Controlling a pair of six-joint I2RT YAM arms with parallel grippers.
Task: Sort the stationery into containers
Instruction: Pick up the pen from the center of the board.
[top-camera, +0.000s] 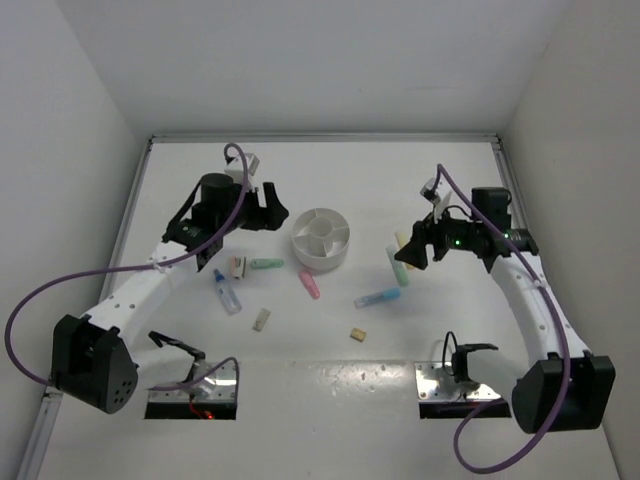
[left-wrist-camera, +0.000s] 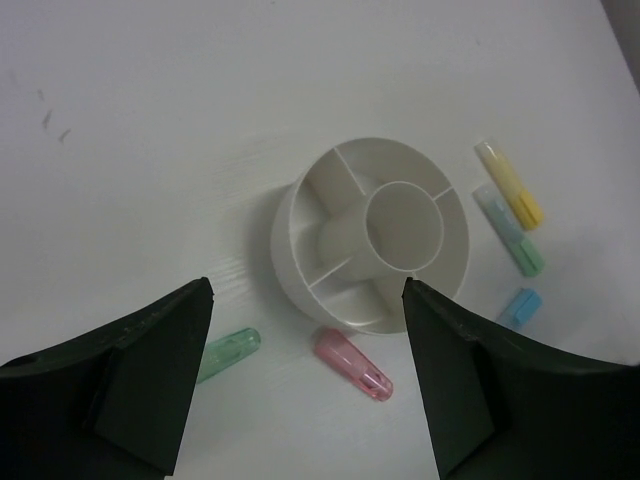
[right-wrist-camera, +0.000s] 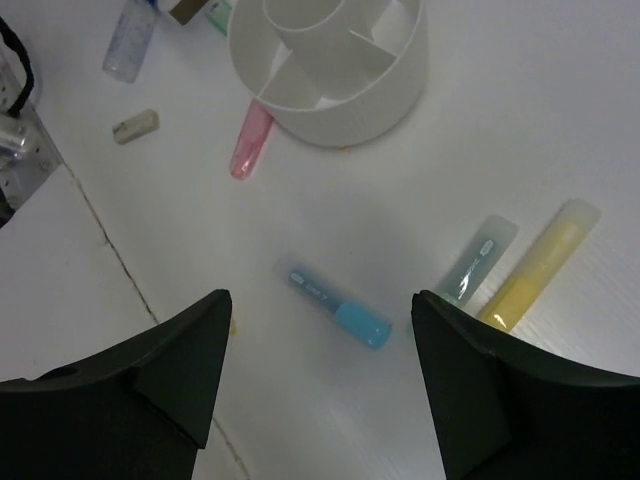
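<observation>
Black fingers (left-wrist-camera: 160, 370) on our left gripper (left-wrist-camera: 307, 290) and right gripper (right-wrist-camera: 322, 298) are spread, gripping nothing. We see left over white bowl (left-wrist-camera: 290, 250); pink marker (left-wrist-camera: 353, 363) at its 6 o'clock. Right hangs over yellow marker (right-wrist-camera: 540, 265) and green marker.

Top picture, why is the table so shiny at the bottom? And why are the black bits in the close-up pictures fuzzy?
Top view: bright glare whitens the table near the bottom edge. Left wrist view: the left hand is too close to focus, but the bowl is sharp. Right wrist view: same for the right hand.
</observation>
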